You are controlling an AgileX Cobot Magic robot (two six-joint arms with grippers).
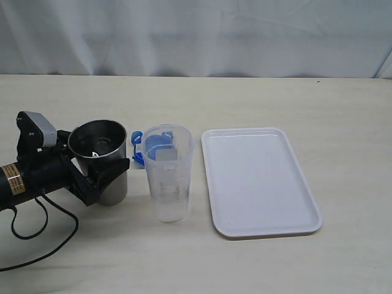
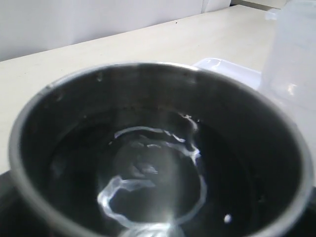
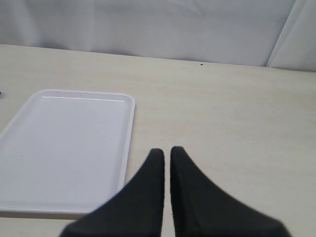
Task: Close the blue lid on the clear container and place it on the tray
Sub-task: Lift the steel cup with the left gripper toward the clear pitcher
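1. Table [image 1: 245,263]: pale beige, matte; a white cloth [image 1: 196,37] hangs behind it.
2. Tray [image 1: 257,184]: flat on the table, just beside the container.
3. Left gripper [image 1: 105,156]: jaws straddle the steel cup [image 1: 115,187]; we cannot tell whether they clamp it.
4. Container [image 1: 168,190]: upright between cup and tray, uncapped; we cannot read its faint marks.
5. Lid [image 1: 158,142]: seen behind the container's upper wall.
6. Right gripper [image 3: 167,158]: fingers nearly touching, holding nothing.

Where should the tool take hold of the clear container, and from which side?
Probably on its upper wall, just under the rim, coming from the side of the tray. The clear container stands upright and widens upward, so it would not slip down; the steel cup crowds its other side.
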